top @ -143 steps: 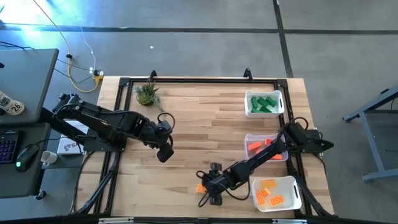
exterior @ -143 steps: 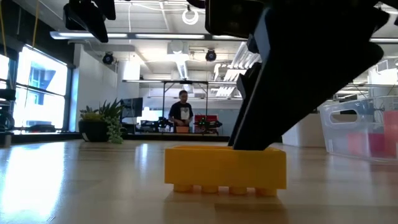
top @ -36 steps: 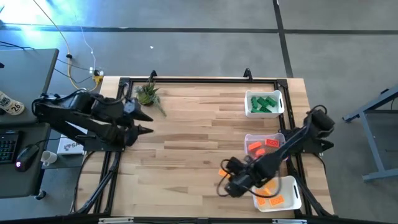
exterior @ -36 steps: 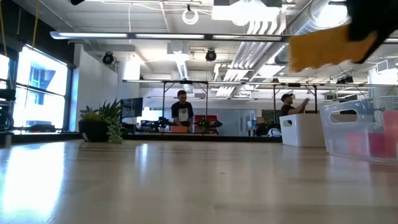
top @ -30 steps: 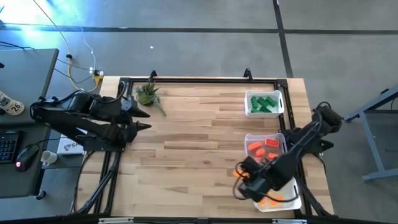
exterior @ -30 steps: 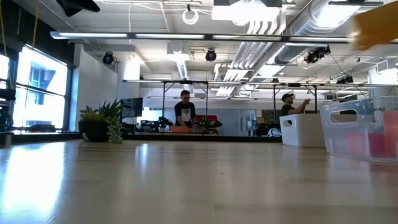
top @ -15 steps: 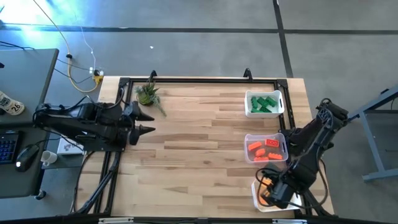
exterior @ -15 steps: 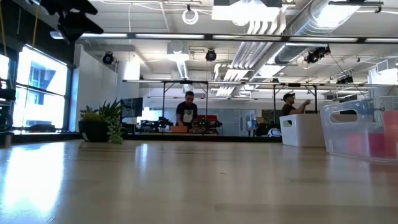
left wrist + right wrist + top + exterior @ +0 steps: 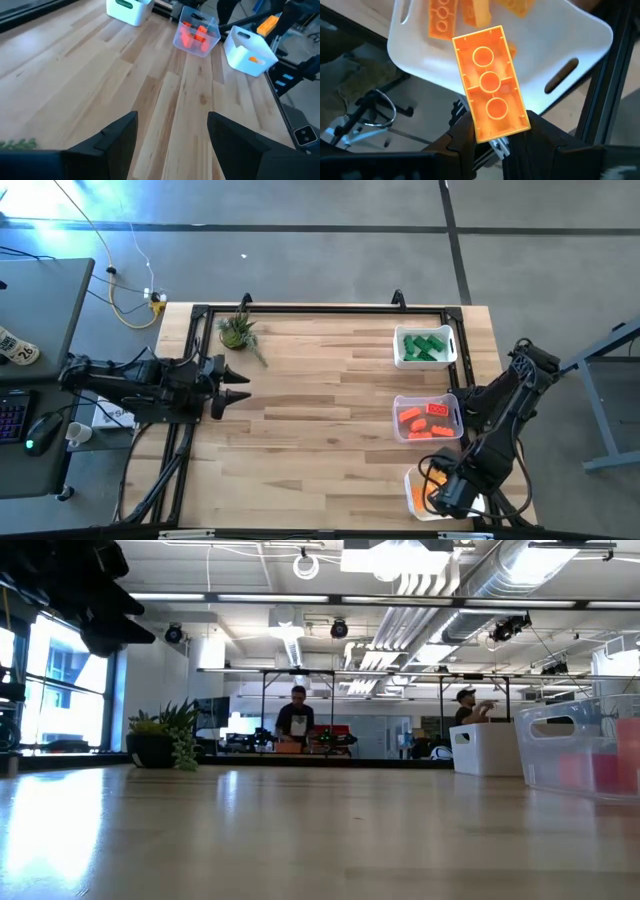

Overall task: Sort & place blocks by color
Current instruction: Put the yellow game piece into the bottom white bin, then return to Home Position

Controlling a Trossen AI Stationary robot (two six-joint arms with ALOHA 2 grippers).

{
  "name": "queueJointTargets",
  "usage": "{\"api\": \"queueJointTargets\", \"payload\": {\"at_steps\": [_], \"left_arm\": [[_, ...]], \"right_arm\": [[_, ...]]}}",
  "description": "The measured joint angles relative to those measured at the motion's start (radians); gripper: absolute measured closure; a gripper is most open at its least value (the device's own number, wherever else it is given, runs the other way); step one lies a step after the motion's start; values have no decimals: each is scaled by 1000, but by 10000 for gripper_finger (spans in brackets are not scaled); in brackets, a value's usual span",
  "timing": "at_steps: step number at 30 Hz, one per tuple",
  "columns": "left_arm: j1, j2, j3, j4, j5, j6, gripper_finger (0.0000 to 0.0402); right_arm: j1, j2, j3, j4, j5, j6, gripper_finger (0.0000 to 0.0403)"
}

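Held block is a yellow-orange rectangular plastic brick (image 9: 491, 91), hollow underside facing the wrist camera, three round tubes in a row inside. Right gripper (image 9: 493, 134) clamps one short end of it between its two dark fingers, jaws narrowed onto the brick. The brick hangs over the white plastic bin with slot handles (image 9: 580, 40), table's 5 o'clock corner (image 9: 412, 485); more yellow-orange bricks (image 9: 441, 17) already lie in that bin. Clear plastic bin (image 9: 400, 401) at 4 o'clock holds red-orange bricks (image 9: 424, 418); white bin (image 9: 402, 360) at 2 o'clock holds green bricks (image 9: 426, 344). Left gripper (image 9: 238, 383) sits at the table's 9 o'clock edge, fingers partly open, holding nothing, above bare wooden tabletop (image 9: 125, 85).
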Motion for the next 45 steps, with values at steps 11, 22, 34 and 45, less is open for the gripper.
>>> {"api": "queueJointTargets", "payload": {"at_steps": [11,22,34,45], "left_arm": [[0,-222,-119,50,-31,35,172],[0,-345,-128,77,-13,114,172],[0,-346,-135,76,-53,130,172],[0,-346,-135,75,-67,78,172]], "right_arm": [[-2,0,0,53,-45,121,256],[-7,1,0,46,45,228,145],[-60,1,0,53,617,147,142],[-146,-83,0,-136,1143,-231,142]]}}
